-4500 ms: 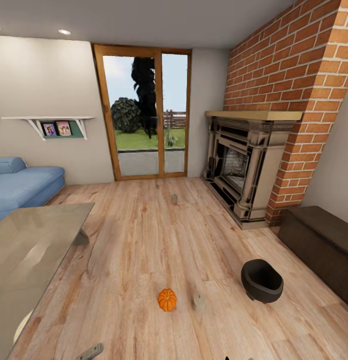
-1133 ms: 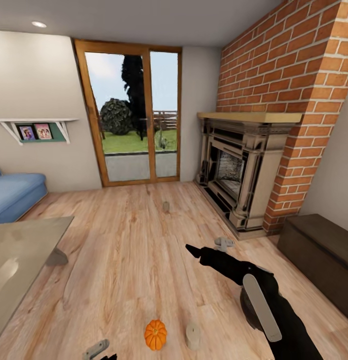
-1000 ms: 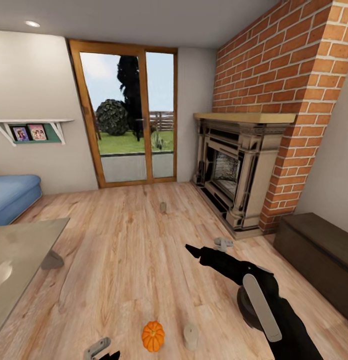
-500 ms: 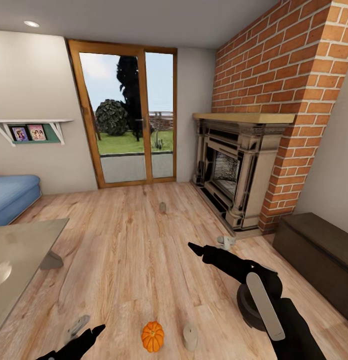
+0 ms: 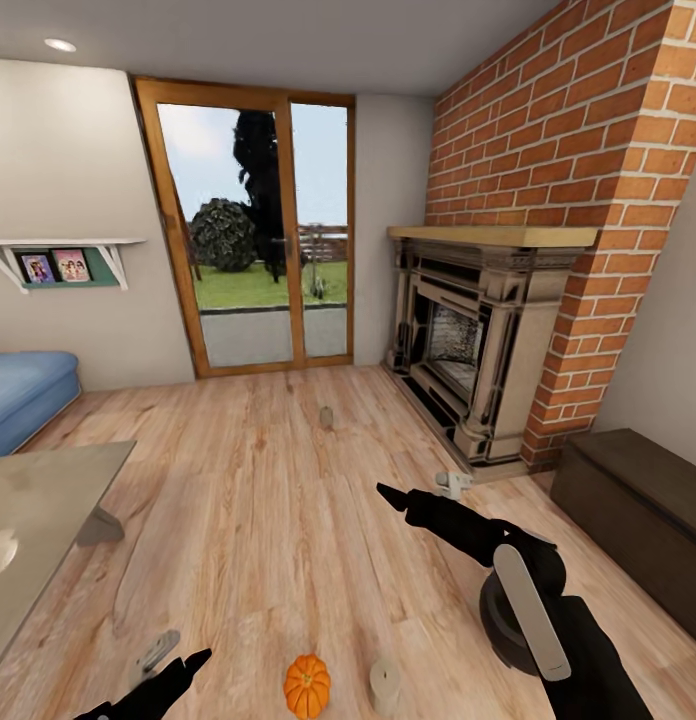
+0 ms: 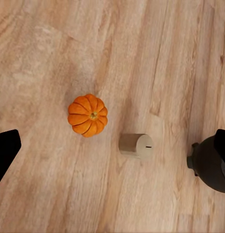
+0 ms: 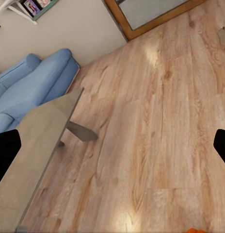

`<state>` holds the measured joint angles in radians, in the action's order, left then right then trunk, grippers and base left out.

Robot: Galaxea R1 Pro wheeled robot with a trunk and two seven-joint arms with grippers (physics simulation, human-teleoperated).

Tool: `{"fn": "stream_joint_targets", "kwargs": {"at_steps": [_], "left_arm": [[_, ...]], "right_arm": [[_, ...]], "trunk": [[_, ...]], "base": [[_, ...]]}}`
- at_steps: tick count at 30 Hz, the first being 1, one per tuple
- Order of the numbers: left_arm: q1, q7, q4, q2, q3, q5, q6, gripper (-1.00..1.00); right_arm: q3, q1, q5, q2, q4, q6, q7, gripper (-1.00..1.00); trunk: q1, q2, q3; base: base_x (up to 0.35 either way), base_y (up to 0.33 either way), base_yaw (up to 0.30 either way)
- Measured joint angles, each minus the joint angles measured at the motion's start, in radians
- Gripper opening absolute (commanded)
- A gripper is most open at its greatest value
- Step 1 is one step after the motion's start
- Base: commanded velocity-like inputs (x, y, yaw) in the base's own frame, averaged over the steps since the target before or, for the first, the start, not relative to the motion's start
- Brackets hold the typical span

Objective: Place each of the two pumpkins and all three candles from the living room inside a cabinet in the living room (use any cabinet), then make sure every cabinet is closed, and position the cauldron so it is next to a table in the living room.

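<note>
- Nothing is stowed yet: one pumpkin (image 5: pixel 307 686) and a candle (image 5: pixel 385 684) just beside it sit on the floor, another candle (image 5: pixel 326 416) well off toward the glass door.
- The cauldron (image 5: pixel 508 610) stands on the floor behind the right arm, close to the bench (image 5: pixel 33 520).
- The cabinet (image 5: pixel 638 500) looks closed.
- The left pincer (image 5: pixel 166 665) and right pincer (image 5: pixel 424 496) are both spread wide, holding nothing.

Pale wood-grain floor (image 5: pixel 268 520), lightly glossy. The pumpkin (image 6: pixel 88 115) has smooth, ribbed orange skin; the candle (image 6: pixel 136 145) is matt tan; the cauldron (image 6: pixel 212 164) is matt black. The tabletop (image 7: pixel 40 141) is glossy grey; the cabinet (image 5: pixel 638 500) is dark wood-grain.
</note>
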<state>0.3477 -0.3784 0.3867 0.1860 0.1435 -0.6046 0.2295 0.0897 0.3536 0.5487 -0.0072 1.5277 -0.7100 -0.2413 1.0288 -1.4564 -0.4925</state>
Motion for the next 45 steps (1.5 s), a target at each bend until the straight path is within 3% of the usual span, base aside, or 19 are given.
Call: {"fn": "stream_joint_targets", "kwargs": {"at_steps": [12,17,19,22,28,32,36,41,45], "left_arm": [[0.000,-0.002,-0.001,0.000,0.000,-0.001,0.001,1.00],[0.000,-0.077,0.000,0.000,0.001,-0.002,0.004,1.00],[0.000,-0.132,-0.001,0.002,0.001,-0.004,0.008,1.00],[0.000,-0.158,0.000,0.001,0.001,-0.003,0.009,1.00],[0.000,-0.163,0.000,-0.001,-0.002,-0.002,0.011,1.00],[0.000,-0.167,-0.001,-0.001,-0.003,-0.001,0.012,1.00],[0.000,-0.168,0.002,-0.001,-0.004,0.000,0.013,1.00],[0.006,-0.169,0.019,-0.009,-0.006,0.001,0.028,1.00],[0.025,-0.165,0.086,-0.018,-0.006,0.000,0.097,1.00]], "right_arm": [[-0.001,0.000,0.004,0.000,0.006,-0.003,-0.031,1.00],[-0.006,0.000,0.011,0.000,0.006,-0.005,-0.058,1.00],[-0.040,0.000,0.017,-0.001,0.006,-0.007,-0.066,1.00],[-0.073,0.000,0.031,-0.001,0.007,-0.010,-0.070,1.00],[-0.086,0.000,0.050,-0.002,0.017,-0.040,-0.075,1.00],[-0.089,0.000,0.051,-0.002,0.019,-0.064,-0.121,1.00],[-0.100,0.000,0.053,-0.003,0.020,-0.081,-0.140,1.00],[-0.142,0.000,0.053,-0.003,0.020,-0.139,-0.227,1.00],[-0.203,0.000,0.051,-0.006,0.020,-0.154,-0.309,1.00]], "trunk": [[-0.001,0.000,0.004],[-0.001,0.000,0.008],[0.000,0.000,0.009],[0.000,0.000,0.009],[0.000,0.000,0.009],[0.000,0.000,0.009],[0.015,-0.028,-0.003],[0.034,-0.063,-0.019],[0.050,-0.091,-0.032]], "base": [[0.199,0.065,-0.090],[0.284,0.118,-0.199],[0.205,0.033,-0.051],[0.081,0.013,-0.020],[0.012,0.002,-0.003],[0.000,0.000,0.000],[0.000,0.000,0.000],[0.000,0.000,0.000],[0.000,0.000,0.000]]}}
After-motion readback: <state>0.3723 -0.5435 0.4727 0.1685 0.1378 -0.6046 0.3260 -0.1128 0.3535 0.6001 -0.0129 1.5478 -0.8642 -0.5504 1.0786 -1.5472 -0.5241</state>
